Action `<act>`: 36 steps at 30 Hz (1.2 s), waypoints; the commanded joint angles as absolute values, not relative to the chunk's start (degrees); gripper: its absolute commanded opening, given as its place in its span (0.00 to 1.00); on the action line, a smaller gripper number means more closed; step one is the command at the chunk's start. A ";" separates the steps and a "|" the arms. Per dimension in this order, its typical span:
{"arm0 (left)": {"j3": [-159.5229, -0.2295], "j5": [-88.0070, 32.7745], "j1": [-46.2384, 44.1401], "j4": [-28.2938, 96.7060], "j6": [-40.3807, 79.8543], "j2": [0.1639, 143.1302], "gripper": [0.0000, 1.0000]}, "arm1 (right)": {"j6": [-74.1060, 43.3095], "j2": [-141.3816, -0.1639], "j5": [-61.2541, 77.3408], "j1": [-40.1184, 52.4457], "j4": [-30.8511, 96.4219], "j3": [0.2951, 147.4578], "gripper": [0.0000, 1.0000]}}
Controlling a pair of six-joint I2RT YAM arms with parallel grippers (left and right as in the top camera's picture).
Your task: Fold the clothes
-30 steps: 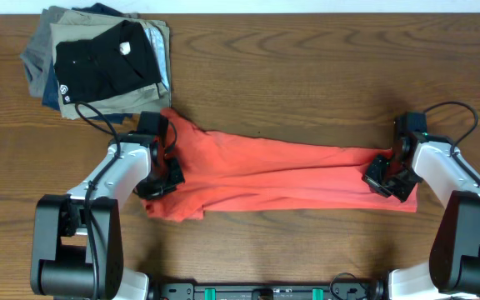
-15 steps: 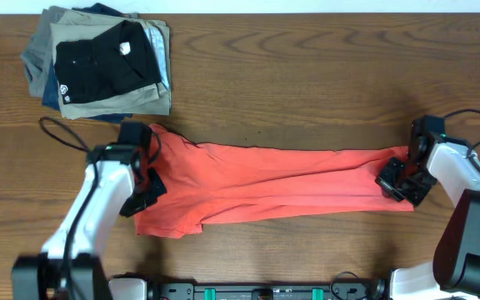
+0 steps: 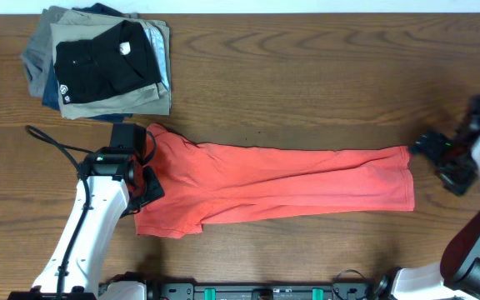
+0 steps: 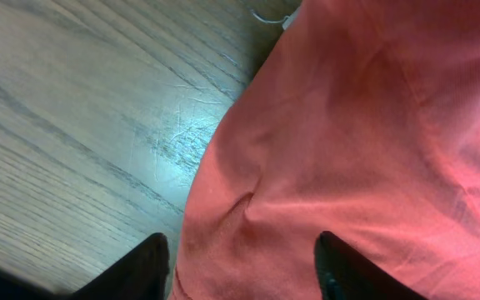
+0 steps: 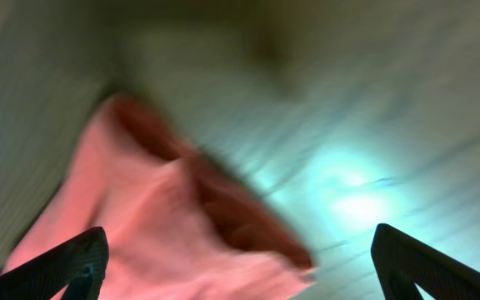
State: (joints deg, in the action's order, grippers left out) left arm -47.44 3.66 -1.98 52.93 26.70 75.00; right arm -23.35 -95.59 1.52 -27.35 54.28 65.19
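The clothes are one coral-red T-shirt (image 3: 282,179), lying on the wooden table as a long band stretched left to right. My left gripper (image 3: 146,182) hovers over its wider left end. In the left wrist view the left gripper (image 4: 244,271) is open, its two dark fingertips apart, with the shirt (image 4: 348,125) lying flat beneath them. My right gripper (image 3: 440,158) is just off the shirt's right edge, holding nothing. The right wrist view is blurred; the right gripper (image 5: 240,267) stands wide open above the shirt's corner (image 5: 157,225).
A pile of folded garments (image 3: 98,62), black on top of khaki, grey and blue, sits at the back left. Bare wooden table (image 3: 307,75) stretches behind the shirt. A black cable (image 3: 57,142) loops off the left arm.
Both grippers have opened and let go of the shirt. The right gripper has drawn off to the right, clear of the hem. The shirt now lies stretched on the table.
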 commanded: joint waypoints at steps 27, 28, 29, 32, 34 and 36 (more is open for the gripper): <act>-47.09 4.56 -1.78 52.23 26.22 74.91 0.65 | -8.08 -95.79 27.51 -32.10 40.25 47.03 0.37; -47.09 4.56 -1.78 52.23 26.22 74.91 0.65 | -8.08 -95.79 27.70 -32.08 40.56 47.03 0.28; -47.09 4.56 -1.78 52.23 26.22 74.91 0.65 | -8.10 -95.79 27.73 -32.05 40.73 47.03 0.19; -47.09 4.56 -1.78 52.23 26.22 74.91 0.65 | -8.10 -95.79 28.80 -32.05 40.73 47.03 0.01; -47.09 4.56 -1.78 52.21 26.22 74.91 0.65 | -8.10 -95.79 28.82 -32.08 40.73 47.13 0.01; -47.09 4.56 -1.78 52.23 26.22 74.91 0.65 | -8.10 -95.79 28.75 -32.32 40.80 47.40 0.01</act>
